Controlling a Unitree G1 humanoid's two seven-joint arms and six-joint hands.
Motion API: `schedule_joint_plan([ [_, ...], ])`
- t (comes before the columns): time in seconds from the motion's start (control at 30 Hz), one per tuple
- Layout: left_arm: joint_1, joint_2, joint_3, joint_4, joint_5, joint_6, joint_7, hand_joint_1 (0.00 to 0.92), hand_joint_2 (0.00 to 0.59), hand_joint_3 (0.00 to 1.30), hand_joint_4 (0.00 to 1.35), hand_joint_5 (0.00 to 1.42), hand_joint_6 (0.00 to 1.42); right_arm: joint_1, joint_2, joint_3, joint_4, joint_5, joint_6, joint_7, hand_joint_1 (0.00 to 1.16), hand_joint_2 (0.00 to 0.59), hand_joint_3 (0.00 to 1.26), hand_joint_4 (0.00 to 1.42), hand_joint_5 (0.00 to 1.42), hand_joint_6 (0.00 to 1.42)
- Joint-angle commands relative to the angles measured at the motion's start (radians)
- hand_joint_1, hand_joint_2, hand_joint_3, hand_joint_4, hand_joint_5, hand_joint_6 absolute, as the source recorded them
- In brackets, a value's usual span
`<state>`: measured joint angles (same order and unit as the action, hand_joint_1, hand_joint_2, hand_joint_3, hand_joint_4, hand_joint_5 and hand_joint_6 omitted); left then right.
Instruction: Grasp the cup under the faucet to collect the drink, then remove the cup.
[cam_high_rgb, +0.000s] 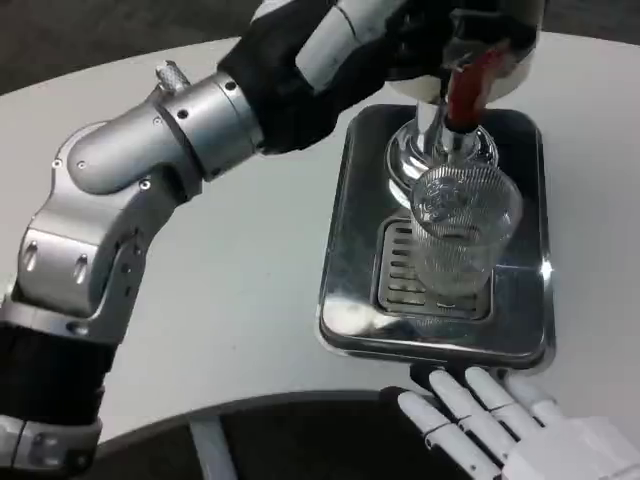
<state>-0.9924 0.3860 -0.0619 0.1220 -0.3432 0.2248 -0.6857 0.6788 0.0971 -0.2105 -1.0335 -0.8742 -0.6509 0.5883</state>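
Cup: we see the clear ribbed cup (462, 232) upright on the grille of the steel drip tray (350, 250), at 6 o'clock from the faucet (440, 135).
Left hand: our left hand (400, 40) sits at the red lever (468, 85); its fingers' grip we cannot tell.
Right hand: our right hand (500, 420), at 6 o'clock from the tray, fingers spread, holds nothing.
Table: white table (250, 260).

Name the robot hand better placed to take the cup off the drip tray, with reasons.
Right. The right robot hand lies open just in front of the drip tray, near the clear cup. The left robot hand is up at the red tap lever.
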Motion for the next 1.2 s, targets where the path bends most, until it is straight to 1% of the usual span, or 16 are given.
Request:
schedule_joint_plan([
  [0.03, 0.001, 0.005, -0.037, 0.032, 0.057, -0.037, -0.047, 0.0, 0.118, 0.17, 0.11, 0.22, 0.27, 0.13, 0.258, -0.03, -0.014, 0.051, -0.035, -0.02, 0.52, 0.454, 0.08, 0.0, 0.0, 0.0],
  [0.2, 0.007, 0.002, -0.055, 0.051, 0.088, -0.05, -0.057, 0.0, 0.119, 0.17, 0.11, 0.22, 0.27, 0.146, 0.26, -0.043, -0.014, 0.07, -0.048, -0.02, 0.52, 0.454, 0.08, 0.0, 0.0, 0.01],
  [0.37, 0.006, 0.003, -0.083, 0.061, 0.134, -0.084, -0.069, 0.0, 0.119, 0.17, 0.1, 0.22, 0.27, 0.159, 0.264, -0.056, -0.014, 0.088, -0.059, -0.017, 0.52, 0.454, 0.08, 0.0, 0.0, 0.01],
  [0.53, 0.005, 0.005, -0.115, 0.073, 0.196, -0.138, -0.073, 0.0, 0.12, 0.17, 0.09, 0.2, 0.25, 0.163, 0.268, -0.07, -0.014, 0.1, -0.067, -0.016, 0.52, 0.454, 0.08, 0.0, 0.0, 0.01],
  [0.7, 0.007, 0.005, -0.133, 0.088, 0.236, -0.185, -0.079, 0.0, 0.121, 0.17, 0.08, 0.18, 0.23, 0.165, 0.272, -0.074, -0.014, 0.103, -0.067, -0.012, 0.52, 0.454, 0.08, 0.0, 0.0, 0.01],
  [0.93, 0.008, 0.01, -0.149, 0.11, 0.283, -0.257, -0.081, 0.0, 0.121, 0.16, 0.07, 0.17, 0.2, 0.158, 0.276, -0.063, -0.014, 0.088, -0.054, -0.004, 0.52, 0.454, 0.08, 0.0, 0.0, 0.02],
  [1.2, 0.01, 0.018, -0.165, 0.141, 0.344, -0.353, -0.078, 0.0, 0.116, 0.15, 0.04, 0.12, 0.18, 0.13, 0.281, -0.036, -0.014, 0.056, -0.017, 0.011, 0.52, 0.454, 0.08, 0.0, 0.0, 0.02],
])
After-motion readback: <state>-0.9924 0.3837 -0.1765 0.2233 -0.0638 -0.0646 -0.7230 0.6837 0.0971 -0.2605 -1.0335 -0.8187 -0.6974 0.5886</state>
